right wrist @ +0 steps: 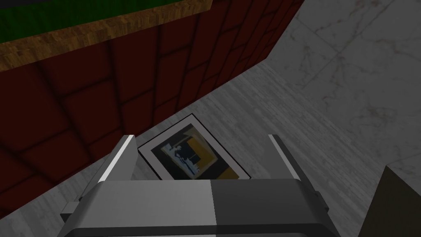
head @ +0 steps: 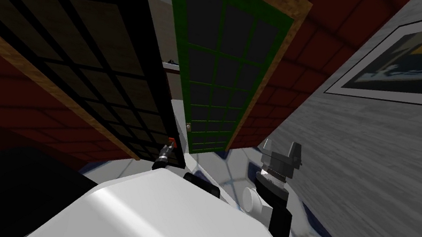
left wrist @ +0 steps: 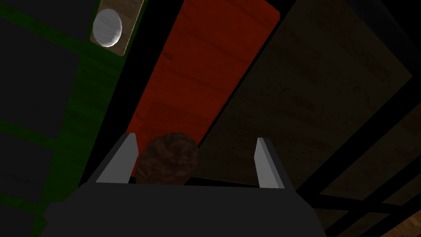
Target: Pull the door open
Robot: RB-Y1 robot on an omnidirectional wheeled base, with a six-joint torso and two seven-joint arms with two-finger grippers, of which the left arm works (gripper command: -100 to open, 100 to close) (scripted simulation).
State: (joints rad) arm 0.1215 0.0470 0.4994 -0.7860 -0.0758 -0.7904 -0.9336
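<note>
The left gripper (left wrist: 195, 139) is hovering wide open around the brown knob (left wrist: 166, 158), which is sitting just beside one finger, unpinched, against a red panel (left wrist: 197, 74). The head view is placing the black-framed door (head: 81, 48) at 10 o'clock, a green door (head: 218, 72) at 12, and the right gripper (head: 282, 147), spread and empty, at 1.

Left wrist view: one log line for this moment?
left hand open | brown knob between fingers, not gripped | right hand open, near grey wall

Left claw (left wrist: 194, 160) forward, fingers apart — right claw (head: 282, 149) upright, fingers likewise apart.
</note>
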